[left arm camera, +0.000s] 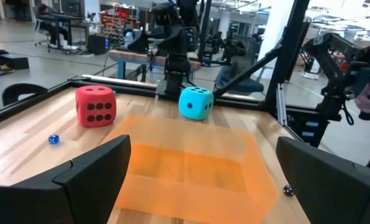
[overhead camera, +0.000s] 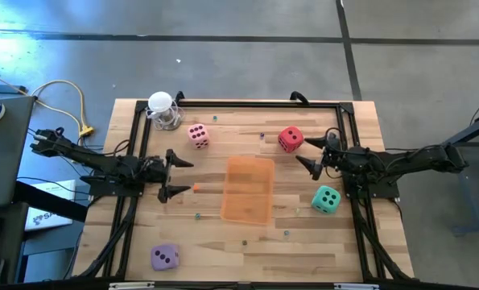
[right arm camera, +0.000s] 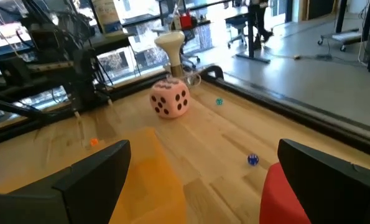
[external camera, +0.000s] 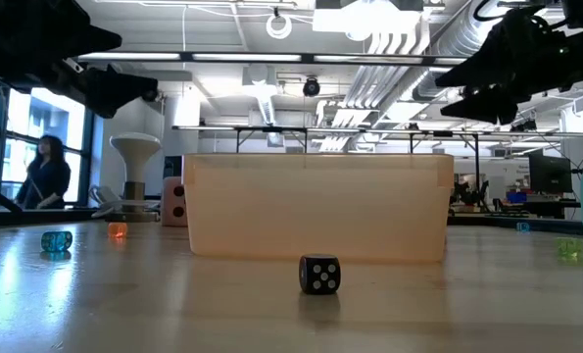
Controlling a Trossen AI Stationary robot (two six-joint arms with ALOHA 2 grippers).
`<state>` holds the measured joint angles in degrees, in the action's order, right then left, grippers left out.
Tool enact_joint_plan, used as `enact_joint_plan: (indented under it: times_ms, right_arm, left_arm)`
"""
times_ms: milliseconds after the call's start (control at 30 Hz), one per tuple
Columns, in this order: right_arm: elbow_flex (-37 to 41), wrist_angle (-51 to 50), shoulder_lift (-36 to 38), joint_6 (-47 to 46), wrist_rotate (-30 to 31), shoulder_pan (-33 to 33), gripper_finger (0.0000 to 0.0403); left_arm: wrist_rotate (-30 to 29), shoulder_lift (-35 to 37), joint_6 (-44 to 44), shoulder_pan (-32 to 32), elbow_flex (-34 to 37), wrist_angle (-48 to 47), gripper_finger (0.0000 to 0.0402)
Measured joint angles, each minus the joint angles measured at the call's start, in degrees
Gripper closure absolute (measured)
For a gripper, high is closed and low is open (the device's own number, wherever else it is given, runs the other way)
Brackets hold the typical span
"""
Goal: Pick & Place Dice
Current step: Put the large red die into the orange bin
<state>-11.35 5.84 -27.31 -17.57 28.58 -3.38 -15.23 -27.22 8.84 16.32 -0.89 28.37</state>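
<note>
Four dice rest on the wooden table: a pink die [overhead camera: 197, 135] at the far left, a red die [overhead camera: 290, 138] at the far right, a teal die [overhead camera: 326, 199] at the right and a lilac die [overhead camera: 165, 257] at the near left. An orange bin [overhead camera: 249, 189] lies in the middle. My left gripper [overhead camera: 177, 176] hovers open left of the bin, pointing toward it. My right gripper [overhead camera: 310, 155] hovers open right of the bin, just beside the red die [right arm camera: 284, 193]. Neither has anything between its fingers.
A white mushroom-shaped stand [overhead camera: 163, 109] stands at the far left corner. Small dice lie scattered about: a black one [external camera: 319, 275] near the front edge, a blue one [left arm camera: 53, 139] and an orange one [overhead camera: 196, 188]. A black frame [overhead camera: 247, 103] runs round the table.
</note>
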Motion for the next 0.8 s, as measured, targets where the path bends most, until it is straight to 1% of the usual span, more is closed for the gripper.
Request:
enact_joint_plan:
  times_ms: [100, 233, 367, 433, 533, 667, 733, 800]
  right_arm:
    - [0.0, 0.0, -1.8, -1.4, 0.4, 0.0, 0.0003]
    - [0.0, -0.9, -5.1, -2.3, 3.8, 0.0, 0.0003]
    - [0.0, -0.9, -7.9, -2.8, 8.6, 0.1, 0.0003]
    - [-0.9, -2.8, -9.5, -5.2, 11.7, 0.2, 0.0003]
    - [-5.1, -8.2, -12.2, -8.1, 12.5, 1.3, 0.0003]
    - [-12.4, -16.1, -18.6, -10.9, 12.2, 3.8, 0.0003]
    - [-16.2, -20.3, -21.8, -13.1, 11.0, 5.7, 0.0003]
    - [-19.4, -22.7, -24.9, -15.3, 8.5, 8.1, 0.0003]
  left_arm:
    - [0.1, 0.0, -0.4, 0.0, 0.0, 0.2, 0.0010]
    - [1.5, 0.0, -0.4, 0.0, 0.0, 0.8, 0.0010]
    - [1.5, 0.0, -0.4, 0.0, 0.0, 1.5, 0.0010]
    - [1.5, 0.0, -0.3, 0.0, 0.0, 1.6, 0.0010]
    - [1.5, 0.0, -0.5, 0.0, 0.0, 1.7, 0.0010]
    - [1.5, 0.0, -1.5, 0.0, 0.0, 1.7, 0.0010]
    - [1.5, 0.0, -1.5, 0.0, 0.0, 1.7, 0.0010]
    - [1.5, 0.0, -1.5, 0.0, 0.0, 1.7, 0.0010]
